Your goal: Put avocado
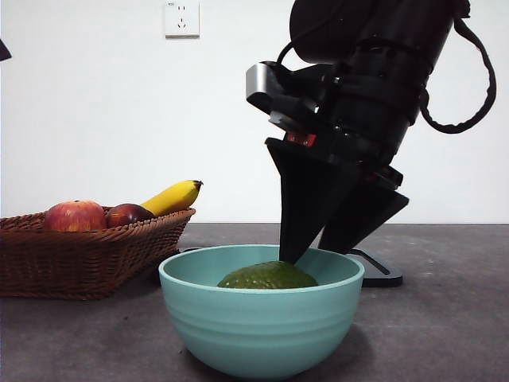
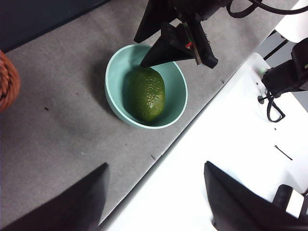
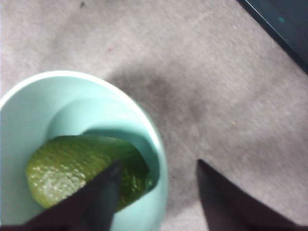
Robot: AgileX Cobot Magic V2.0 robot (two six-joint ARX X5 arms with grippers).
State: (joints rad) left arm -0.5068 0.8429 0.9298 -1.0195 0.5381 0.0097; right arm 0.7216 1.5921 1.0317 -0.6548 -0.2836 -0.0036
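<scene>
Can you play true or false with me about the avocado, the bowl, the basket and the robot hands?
1. The avocado lies in the teal bowl. True.
2. The right gripper is squeezing the avocado. False: its jaws are open, one tip inside the bowl, the other outside the rim.
3. A banana lies in the wicker basket. True.
4. The left gripper is reaching into the bowl. False: it waits off to the side, open.

The front view sits low at counter height, looking level at the near teal bowl. The left wrist view looks down from high, well back. The right wrist view hangs close above the rim. All three share the bowl.
</scene>
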